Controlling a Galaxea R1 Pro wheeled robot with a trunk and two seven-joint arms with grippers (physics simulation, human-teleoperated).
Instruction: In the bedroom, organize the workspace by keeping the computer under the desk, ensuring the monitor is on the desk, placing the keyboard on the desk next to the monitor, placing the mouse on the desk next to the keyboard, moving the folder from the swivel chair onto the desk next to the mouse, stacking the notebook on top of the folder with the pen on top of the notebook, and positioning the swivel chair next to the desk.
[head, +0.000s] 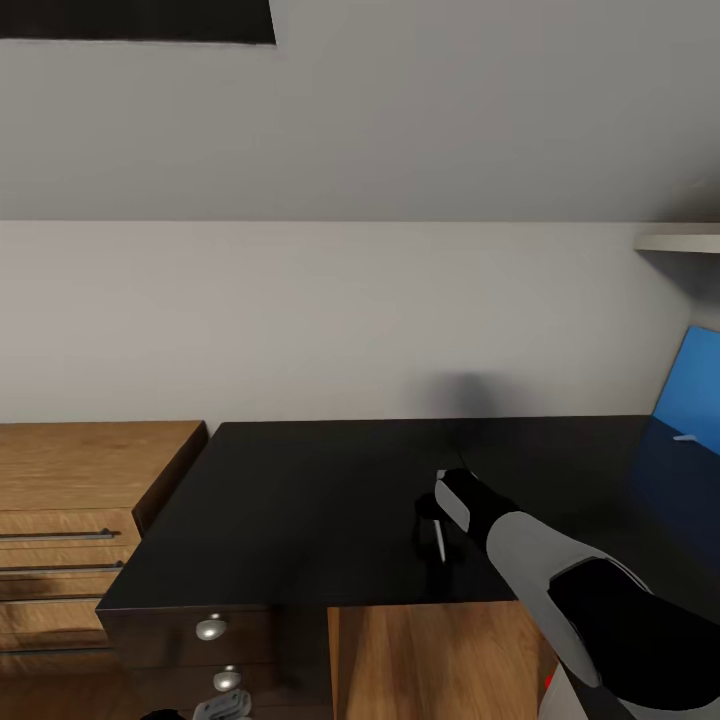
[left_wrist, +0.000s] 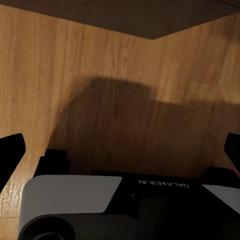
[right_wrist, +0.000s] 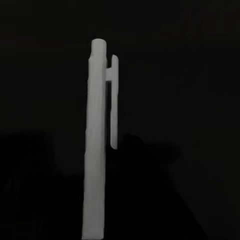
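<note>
- Right arm (head: 560, 570): light grey forearm shell, rounded; black glossy segment nearer the body, black wrist section ahead of the grey.
- Small red patch at the lower edge, below the right arm's black segment.
- Right gripper (head: 436, 520): black, narrow fingers.
- Left gripper (left_wrist: 120, 150): black fingertips (left_wrist: 11, 150) at both sides of the left wrist view; black mount between them.
- Left wrist housing: light grey panels, rounded grey joint, white "GALAXEA AI" lettering, upside down.
</note>
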